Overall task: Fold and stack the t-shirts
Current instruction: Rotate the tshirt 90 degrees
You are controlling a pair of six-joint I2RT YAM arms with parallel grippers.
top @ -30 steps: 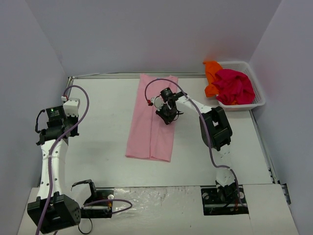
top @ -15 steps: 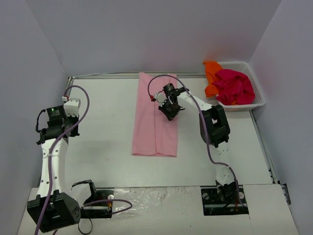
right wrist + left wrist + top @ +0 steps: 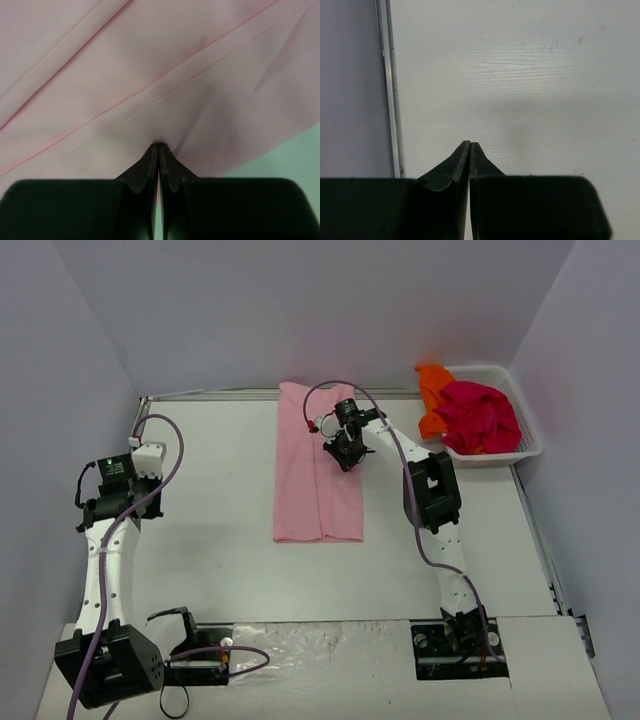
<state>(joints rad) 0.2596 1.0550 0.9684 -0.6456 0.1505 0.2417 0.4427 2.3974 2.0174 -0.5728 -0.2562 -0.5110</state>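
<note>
A light pink t-shirt (image 3: 315, 480) lies folded into a long strip on the middle of the table, running from the back edge toward me. My right gripper (image 3: 343, 453) sits on its upper right part. In the right wrist view the shut tips (image 3: 159, 145) pinch a pucker of the pink cloth (image 3: 150, 75), with creases fanning out from them. A magenta-red t-shirt (image 3: 480, 415) and an orange t-shirt (image 3: 433, 390) lie crumpled in the basket. My left gripper (image 3: 470, 143) is shut and holds nothing, hovering over bare table by the left rail.
The white mesh basket (image 3: 530, 440) stands at the back right corner against the wall. A metal rail (image 3: 387, 85) runs along the table's left edge. My left arm (image 3: 110, 500) stands folded at the far left. Walls close in on three sides.
The right gripper has moved toward the back of the table and the pink t-shirt has slid with it, turning straighter. The left arm has barely moved.
</note>
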